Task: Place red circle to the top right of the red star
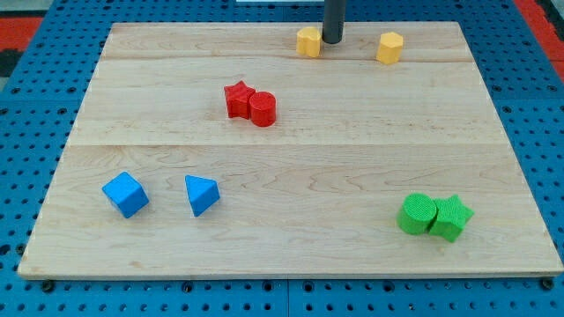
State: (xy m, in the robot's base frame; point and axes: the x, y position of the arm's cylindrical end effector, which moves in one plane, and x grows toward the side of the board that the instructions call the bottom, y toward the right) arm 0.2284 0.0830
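The red circle (pixel 263 109) sits on the wooden board, touching the right side of the red star (pixel 238 99), slightly lower than it. My tip (pixel 332 40) is near the view's top, just right of a yellow block (pixel 308 41). It is well up and to the right of the red pair, not touching them.
A second yellow block (pixel 390 47) lies to the tip's right. A blue cube (pixel 125 195) and a blue triangle (pixel 201 195) sit at lower left. A green circle (pixel 417 214) and a green star (pixel 451 217) touch at lower right. The board (pixel 291 246) lies on blue pegboard.
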